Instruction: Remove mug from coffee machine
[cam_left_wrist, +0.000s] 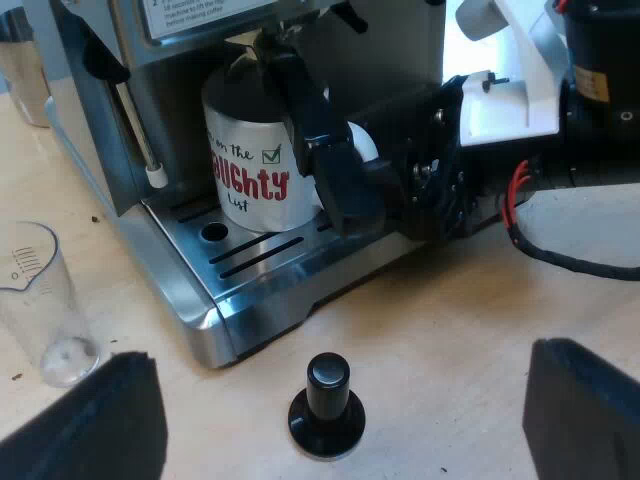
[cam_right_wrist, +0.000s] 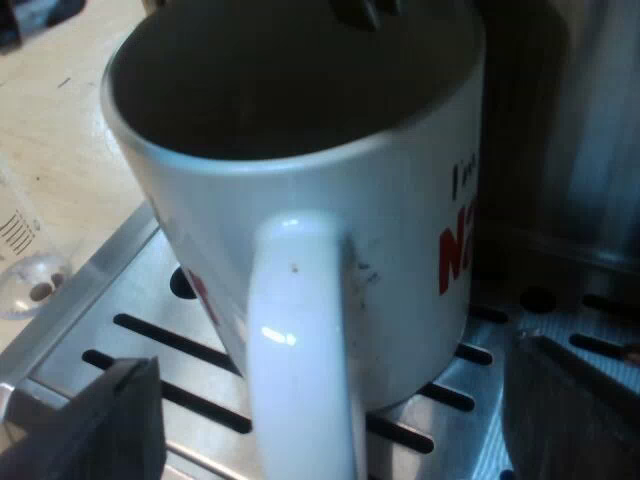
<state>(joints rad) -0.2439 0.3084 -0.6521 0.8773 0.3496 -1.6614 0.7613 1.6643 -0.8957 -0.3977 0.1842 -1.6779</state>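
On the drip tray (cam_left_wrist: 200, 282) of the espresso machine (cam_left_wrist: 90, 120), under the spouts, the white mug (cam_left_wrist: 250, 170) stands upright, red lettering on its side, its handle (cam_right_wrist: 300, 340) turned out toward the near edge of the tray. Your right gripper (cam_right_wrist: 335, 355) is right at it: jaws released and spread wide, one on each side of the handle, neither touching it. Your left gripper (cam_left_wrist: 338, 350) hangs over the table (cam_left_wrist: 450, 330), jaws likewise released and empty, above the black-knobbed tamper (cam_left_wrist: 326, 405). Handling, as a judgement: glazed ceramic, stiff, fairly heavy for its bulk, slick under the pads, and it will chip or crack if knocked against the steel. Whether there is liquid inside cannot be told, the bowl reads dark, so treat it as full and keep it level. Take hold on the handle's straight middle run, clenched square so the mug cannot swing; expect it to want to tip away from the grip. Lift only a little, as the spouts sit close over the rim, then draw it out toward the near side. Surface: slotted steel tray, smooth, some glare; the table is pale wood. A measuring glass (cam_left_wrist: 40, 300) stands near the machine's corner, well apart from the mug.
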